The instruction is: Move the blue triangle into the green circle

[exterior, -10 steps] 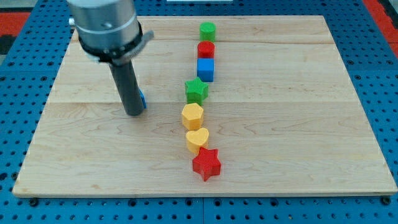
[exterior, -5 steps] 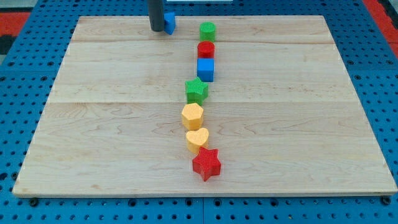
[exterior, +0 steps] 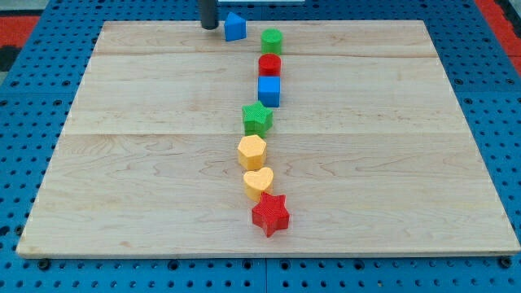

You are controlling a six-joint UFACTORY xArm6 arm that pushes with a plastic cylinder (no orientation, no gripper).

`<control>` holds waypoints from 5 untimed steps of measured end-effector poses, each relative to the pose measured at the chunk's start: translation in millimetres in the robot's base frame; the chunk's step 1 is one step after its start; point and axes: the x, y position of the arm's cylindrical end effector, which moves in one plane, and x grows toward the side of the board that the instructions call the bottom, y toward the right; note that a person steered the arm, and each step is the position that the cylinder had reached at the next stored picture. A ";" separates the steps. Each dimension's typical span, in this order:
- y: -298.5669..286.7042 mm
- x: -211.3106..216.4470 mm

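Wooden board (exterior: pixel 122 187) carries the blue triangle (exterior: pixel 235 27) at its top edge, near the green circle (exterior: pixel 272 40), my tip (exterior: pixel 209 27) (no pincer) left of it; an off-centre push could send it off the board.

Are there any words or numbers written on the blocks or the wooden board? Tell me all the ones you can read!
None: no words, numbers or signs show anywhere.
The wooden board is plain wood.
The blue triangle block, green round block, red round block, blue cube, green star, yellow hexagon, yellow heart and red star are all blank.
My tip, left of the blue triangle, carries no label.
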 end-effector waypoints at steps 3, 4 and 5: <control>64.6 0.9; 52.4 24.1; 48.5 45.7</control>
